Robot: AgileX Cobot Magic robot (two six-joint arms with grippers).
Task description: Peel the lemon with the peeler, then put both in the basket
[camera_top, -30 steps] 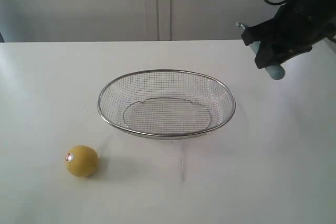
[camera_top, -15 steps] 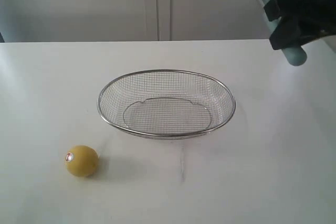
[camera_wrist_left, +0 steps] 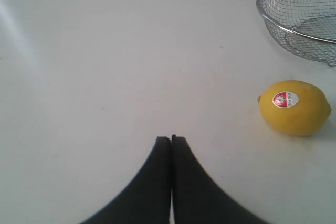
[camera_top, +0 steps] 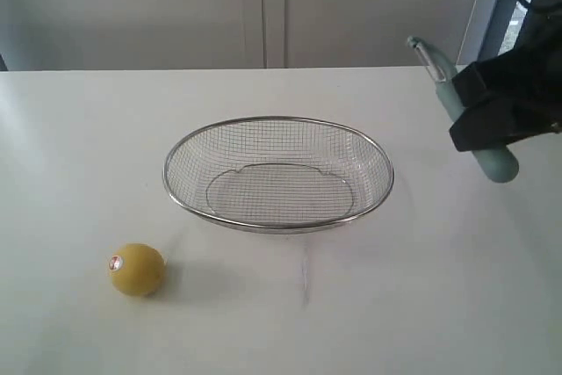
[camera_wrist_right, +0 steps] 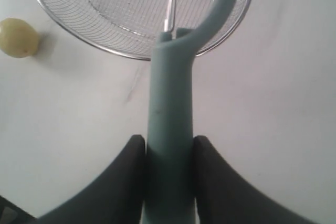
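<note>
Right gripper point(camera_wrist_right: 169, 145), clamped on peeler point(camera_wrist_right: 170, 93) handle, has risen higher over table point(camera_top: 439, 287) right edge, beside basket point(camera_top: 277, 227). Lemon point(camera_top: 136, 270) unmoved near front-left corner, unpeeled. Left gripper point(camera_wrist_left: 171, 140) closed, empty. Peeling not begun.

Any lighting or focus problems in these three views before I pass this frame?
Exterior view: soft even light, only a faint shadow beside the lemon; the right gripper reads as a dark mass. Left wrist view: lemon and sticker sharp. Right wrist view: the peeler fills the middle, lemon pale and washed out.
</note>
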